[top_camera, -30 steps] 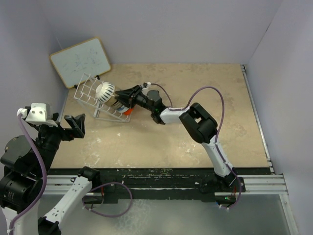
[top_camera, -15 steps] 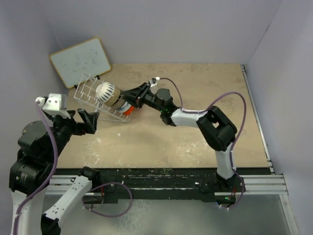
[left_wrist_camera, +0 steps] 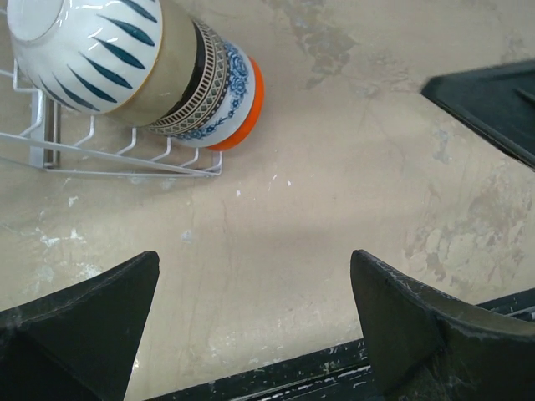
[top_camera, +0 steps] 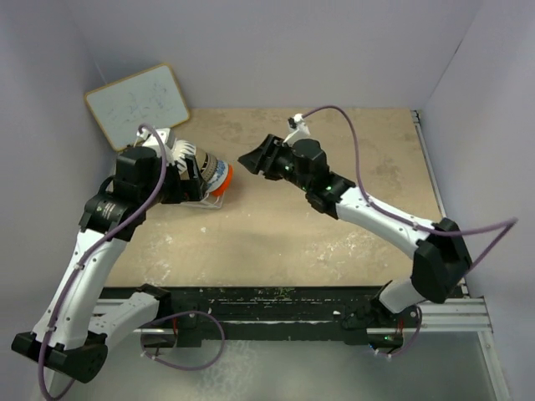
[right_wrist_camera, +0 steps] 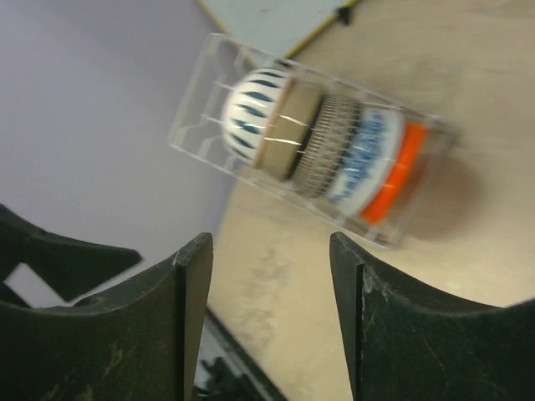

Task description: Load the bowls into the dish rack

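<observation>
Several bowls lie on their sides, nested in a row in the dish rack (left_wrist_camera: pixel 125 157). From the far end they are a white bowl with blue stripes (left_wrist_camera: pixel 84 42), a tan bowl (left_wrist_camera: pixel 171 75), a dark-banded bowl (left_wrist_camera: pixel 205 88), a blue-and-white bowl (left_wrist_camera: pixel 230 100) and an orange bowl (left_wrist_camera: pixel 252 104). The top view shows the orange bowl (top_camera: pixel 220 178) at the rack's right end. My left gripper (top_camera: pixel 182 184) is open and empty, right beside the rack (top_camera: pixel 201 200). My right gripper (top_camera: pixel 248 159) is open and empty, a little right of the bowls. The right wrist view shows the rack (right_wrist_camera: pixel 201 92) ahead.
A wood-framed whiteboard (top_camera: pixel 138 104) leans in the back left corner behind the rack. The grey walls close in at the left, back and right. The table's black front edge (left_wrist_camera: pixel 276 372) lies along the bottom of my left gripper's view.
My right gripper has drawn back to the right from the rack, leaving the orange bowl there. My left arm has swung from the near left up to the rack.
</observation>
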Motion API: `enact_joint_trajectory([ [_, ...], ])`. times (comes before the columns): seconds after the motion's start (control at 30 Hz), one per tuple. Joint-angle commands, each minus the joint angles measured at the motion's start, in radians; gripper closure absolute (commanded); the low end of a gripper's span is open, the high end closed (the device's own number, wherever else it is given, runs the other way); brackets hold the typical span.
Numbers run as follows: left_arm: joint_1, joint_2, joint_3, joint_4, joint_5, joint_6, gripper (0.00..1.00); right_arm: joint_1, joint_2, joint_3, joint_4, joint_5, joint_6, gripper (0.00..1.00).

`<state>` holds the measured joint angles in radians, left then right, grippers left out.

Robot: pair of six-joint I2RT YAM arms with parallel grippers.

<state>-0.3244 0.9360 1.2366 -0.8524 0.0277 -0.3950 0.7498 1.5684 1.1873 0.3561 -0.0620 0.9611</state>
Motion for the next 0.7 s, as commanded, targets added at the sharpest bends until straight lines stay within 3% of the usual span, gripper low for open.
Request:
enact_joint_trajectory([
  [0.0, -0.006, 0.0, 0.007, 0.056, -0.082, -0.09, 0.01, -0.005, -0.143, -0.051, -0.287, 0.287, -0.269, 0.35],
  [0.13, -0.006, -0.001, 0.012, 0.059, -0.151, -0.137, 0.01, -0.005, -0.244, -0.093, -0.383, 0.425, -0.33, 0.24],
  [0.2, -0.006, -0.001, 0.01, 0.056, -0.176, -0.15, 0.01, -0.005, -0.3, -0.112, -0.408, 0.456, -0.344, 0.15],
  [0.33, -0.005, 0.003, 0.011, 0.049, -0.203, -0.162, 0.01, -0.005, -0.379, -0.128, -0.436, 0.502, -0.364, 0.06],
  [0.47, -0.006, 0.009, 0.017, 0.037, -0.222, -0.165, 0.01, -0.005, -0.417, -0.126, -0.459, 0.525, -0.367, 0.0],
  [0.67, -0.005, -0.004, 0.009, 0.041, -0.222, -0.16, 0.01, -0.004, -0.446, -0.141, -0.465, 0.539, -0.354, 0.0],
])
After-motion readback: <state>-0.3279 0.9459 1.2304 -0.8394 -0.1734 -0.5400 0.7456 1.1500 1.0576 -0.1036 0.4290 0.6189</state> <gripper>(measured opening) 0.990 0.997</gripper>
